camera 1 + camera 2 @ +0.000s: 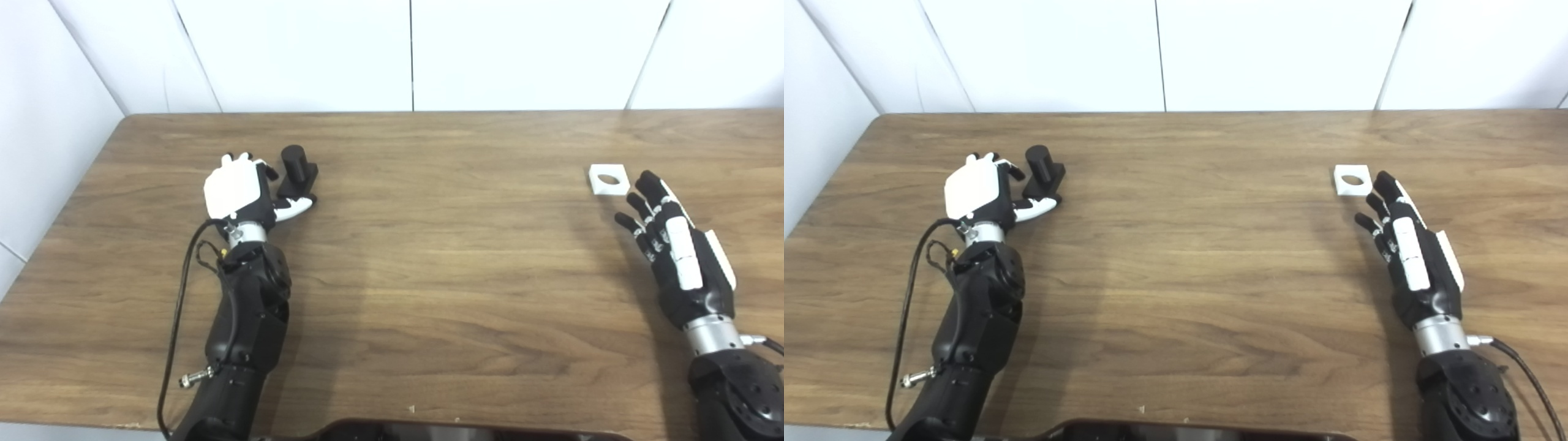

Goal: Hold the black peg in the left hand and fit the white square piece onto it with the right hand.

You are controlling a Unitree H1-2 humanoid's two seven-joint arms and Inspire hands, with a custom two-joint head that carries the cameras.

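Left hand (240, 191) on the brown wooden table (429, 245), fingers spread w/ nothing held, black cylindrical peg on its dark square base (297, 171) upright just beside the thumb side (contact w/ the base: cannot tell). Right hand (680, 245) also released, fingers straight and apart, flat white square plastic piece w/ round hole (608, 179) lying just beyond the fingertips, not touching, well apart from the peg.
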